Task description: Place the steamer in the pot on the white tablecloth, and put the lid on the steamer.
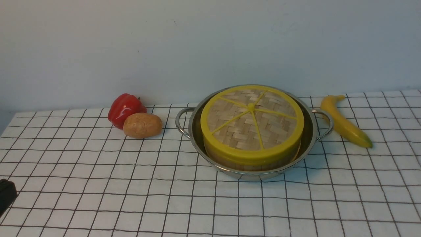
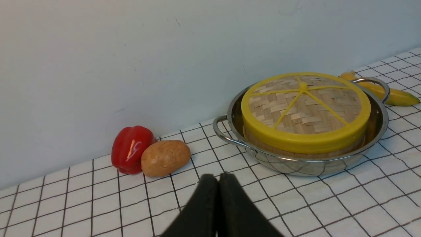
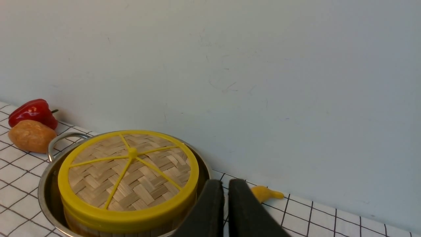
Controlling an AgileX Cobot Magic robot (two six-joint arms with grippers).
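The lid (image 1: 251, 120) lies flat on the steamer (image 1: 250, 165), hiding its contents. The steamer stands inside the shiny pot (image 1: 196, 138) on the white tablecloth (image 1: 131, 197). My left gripper (image 2: 218, 177) is shut and empty, high over the cloth in front of the pot (image 2: 296, 166), apart from it. In the front view only a dark part of it (image 1: 5, 196) shows at the left edge. My right gripper (image 3: 226, 184) is shut and empty, well higher than the pot's rim (image 3: 46, 194) and the lid (image 3: 128, 171), apart from them. It is out of the front view.
A red pepper (image 1: 125, 107) and a potato (image 1: 142, 125) lie left of the pot near the wall. A banana (image 1: 345, 123) lies right of the pot's handle. A pale wall runs behind the table.
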